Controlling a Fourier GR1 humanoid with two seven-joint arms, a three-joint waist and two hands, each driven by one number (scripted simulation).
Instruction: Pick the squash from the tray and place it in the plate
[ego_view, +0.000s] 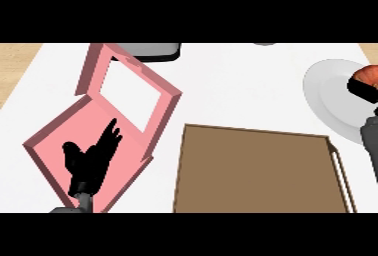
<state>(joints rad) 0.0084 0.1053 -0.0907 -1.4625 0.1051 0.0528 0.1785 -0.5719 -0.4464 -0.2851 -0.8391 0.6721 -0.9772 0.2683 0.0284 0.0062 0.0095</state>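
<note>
The squash (367, 75), orange-red and only partly in view, is at the right edge above the white plate (331, 97). My right hand (361, 91) curls round it from below, with the grey forearm running down the right edge. Whether the squash touches the plate cannot be told. The brown tray (255, 131) lies in the lower middle with nothing on its floor. My left hand (90, 156) rests open at the lower left, fingers pointing up, over an open pink box.
An open pink box with a windowed lid lies at the left under my left hand. A dark grey object (155, 50) sits at the top edge. White countertop (236, 85) spreads between the box and the plate.
</note>
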